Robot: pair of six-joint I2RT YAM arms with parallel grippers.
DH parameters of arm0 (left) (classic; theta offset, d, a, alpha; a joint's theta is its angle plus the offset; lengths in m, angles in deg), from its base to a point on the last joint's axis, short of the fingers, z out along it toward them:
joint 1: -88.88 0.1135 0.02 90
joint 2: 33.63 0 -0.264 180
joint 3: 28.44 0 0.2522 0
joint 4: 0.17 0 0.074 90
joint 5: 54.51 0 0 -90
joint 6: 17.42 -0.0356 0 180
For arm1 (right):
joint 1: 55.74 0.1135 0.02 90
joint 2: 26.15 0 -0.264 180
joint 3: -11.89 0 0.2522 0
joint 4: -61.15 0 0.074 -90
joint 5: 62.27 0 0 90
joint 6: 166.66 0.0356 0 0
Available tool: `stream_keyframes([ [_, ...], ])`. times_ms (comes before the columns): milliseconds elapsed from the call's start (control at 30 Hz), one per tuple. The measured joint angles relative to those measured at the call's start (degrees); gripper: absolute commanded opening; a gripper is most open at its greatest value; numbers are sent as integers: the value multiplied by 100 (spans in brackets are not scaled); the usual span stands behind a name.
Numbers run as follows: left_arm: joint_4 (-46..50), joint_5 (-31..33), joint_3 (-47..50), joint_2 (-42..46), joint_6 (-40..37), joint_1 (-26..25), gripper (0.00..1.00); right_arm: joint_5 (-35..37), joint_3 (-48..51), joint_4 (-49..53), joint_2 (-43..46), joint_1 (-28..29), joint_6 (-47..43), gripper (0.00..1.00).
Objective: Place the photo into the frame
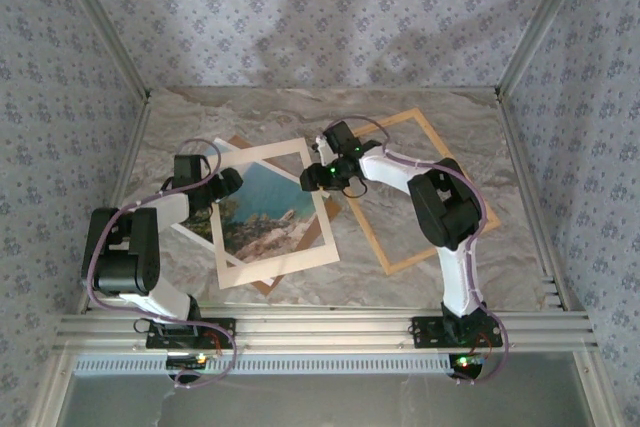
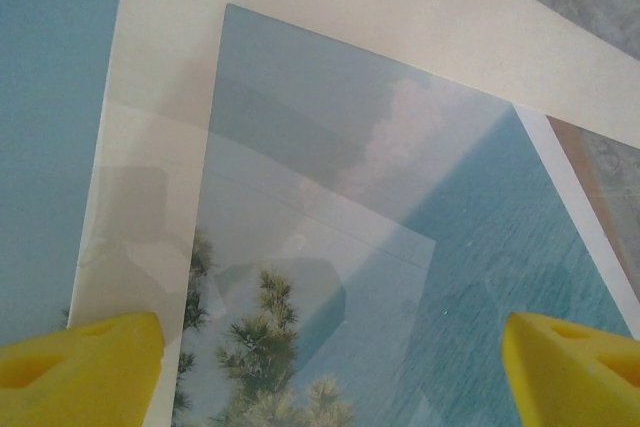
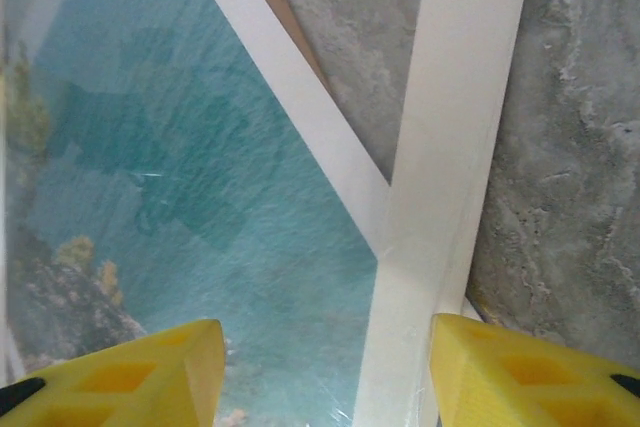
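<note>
Grey veined table beneath all. On the right, flat, thin light-wood frame, crossed by the right arm's bent elbow. Just left of it, glossy photo under a cream mat, over a brown backing board. Left gripper above the mat's left border, spread wide, grasping nothing. Right gripper reaching left, yellow fingertips apart, straddling the mat's right border, unclenched

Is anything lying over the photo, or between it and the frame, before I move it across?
Yes. The cream mat lies on top of the photo, its border covering the print's edges, so it likely blocks a clean pick. The frame lies to the right; nothing else visible lies between them.
</note>
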State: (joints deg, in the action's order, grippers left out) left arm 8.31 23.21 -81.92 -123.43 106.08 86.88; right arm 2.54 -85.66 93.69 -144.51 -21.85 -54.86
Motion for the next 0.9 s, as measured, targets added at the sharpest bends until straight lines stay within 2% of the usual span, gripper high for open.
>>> stream_keyframes([
  [267,-15,0,0,0,0,0,88,-595,271,-538,149,-103,330,50],
  [433,-24,-13,2,0,2,0,88,-704,271,-573,146,-98,455,42],
  [800,-103,-20,50,13,2,0,88,-688,-494,-348,-579,28,529,11],
  [900,-92,-20,59,42,2,0,88,-643,-597,-208,-614,55,474,6],
])
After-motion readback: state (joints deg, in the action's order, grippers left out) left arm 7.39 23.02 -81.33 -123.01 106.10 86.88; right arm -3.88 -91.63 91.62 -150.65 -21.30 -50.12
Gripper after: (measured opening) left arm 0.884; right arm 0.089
